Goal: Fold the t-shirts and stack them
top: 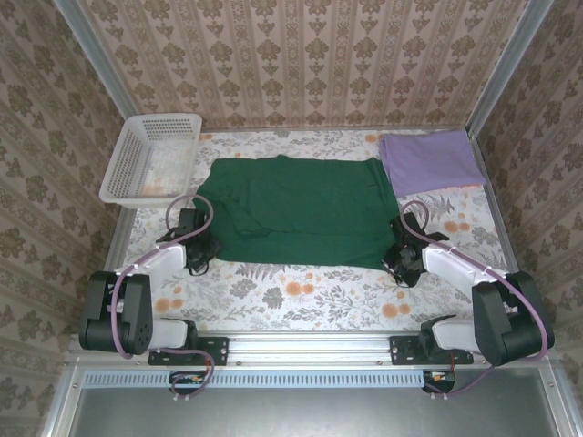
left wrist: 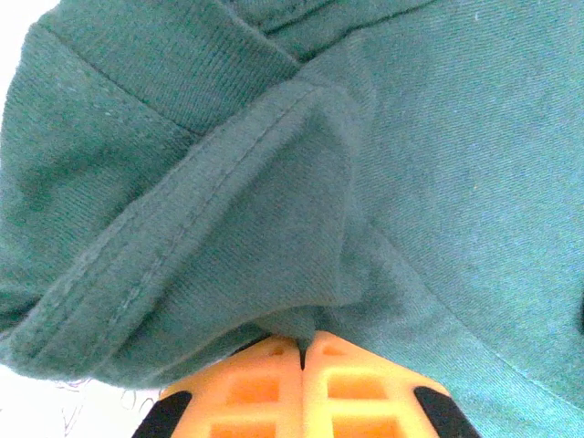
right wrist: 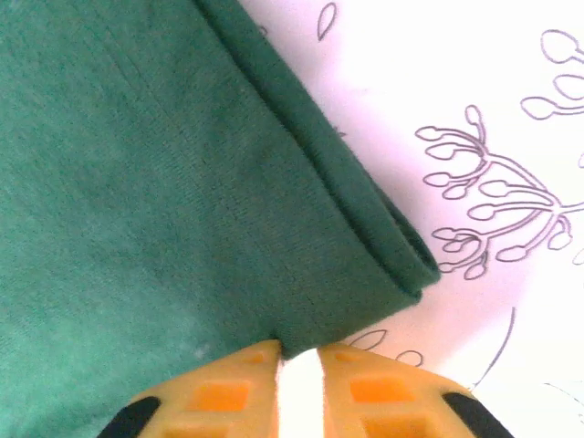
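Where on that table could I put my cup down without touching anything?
Widest free patch: the table strip between the near edge of the green t-shirt and the arm bases. A smaller one lies right of it, nearer than the lilac t-shirt. Crowded: the shirt's near corners, where the left gripper and right gripper sit, and around the basket.

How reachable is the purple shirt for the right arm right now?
Probably yes once freed: the purple shirt lies just beyond it over bare table, but the right pincer seems shut on the green shirt.
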